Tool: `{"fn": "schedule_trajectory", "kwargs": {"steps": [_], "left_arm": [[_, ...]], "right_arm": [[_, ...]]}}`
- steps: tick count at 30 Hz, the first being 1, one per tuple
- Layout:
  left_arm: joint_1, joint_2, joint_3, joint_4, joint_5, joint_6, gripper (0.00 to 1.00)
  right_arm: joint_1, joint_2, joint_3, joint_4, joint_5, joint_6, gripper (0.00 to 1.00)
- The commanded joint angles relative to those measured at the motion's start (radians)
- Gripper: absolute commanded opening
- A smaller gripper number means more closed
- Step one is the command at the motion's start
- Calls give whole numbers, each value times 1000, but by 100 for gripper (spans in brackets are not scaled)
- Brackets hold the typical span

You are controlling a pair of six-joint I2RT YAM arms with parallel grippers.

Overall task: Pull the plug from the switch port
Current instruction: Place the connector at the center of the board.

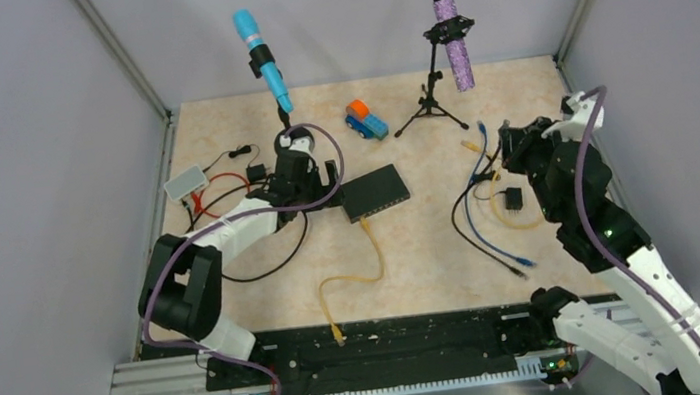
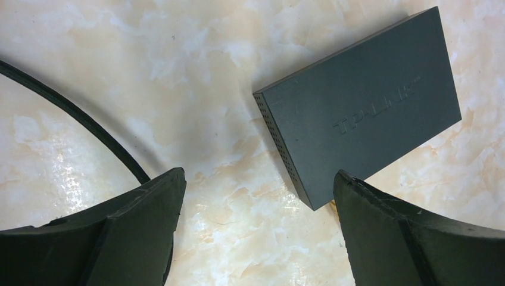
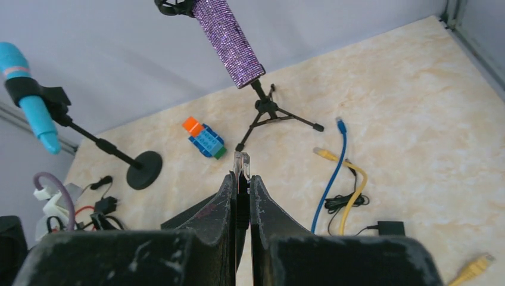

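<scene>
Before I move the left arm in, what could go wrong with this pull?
The flat black switch box lies loose, not held by the open left gripper; pulling the yellow cable may just drag it. A black cord runs beside the left gripper's finger and could snag. The plug barely shows in the left wrist view, so aiming is uncertain.

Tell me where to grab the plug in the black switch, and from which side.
Grip the plug by its body, right where it leaves the switch, not by the yellow cable. It sticks out of the switch's near long edge, so come from the near side, fingers either side, and pull toward the arm bases. The open left gripper is closest.
</scene>
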Motion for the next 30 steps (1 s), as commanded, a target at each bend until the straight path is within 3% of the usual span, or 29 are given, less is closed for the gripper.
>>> {"fn": "schedule_trajectory", "kwargs": {"steps": [1,7,10,12,15,20,30], "left_arm": [[3,15,27,16,1,6,99],[3,18,27,19,42,-2,99],[3,19,21,22,41,0,99],[3,23,21,18,47,3,99],[3,24,17,18,50,-2,99],[4,24,20,8,55,-7,99],[4,-48,-15,27,15,-3,99]], "right_arm": [[-6,70,105,-60,34,-151,0],[-88,305,221,-205,-167,-161,0],[-287,476,238,-254,-512,-104,0],[-370,559,219,-216,-622,-67,0],[-422,616,164,-81,-623,-8,0],[-563,760,132,172,-854,155,0],[-590,852,235,215,-742,189,0]]}}
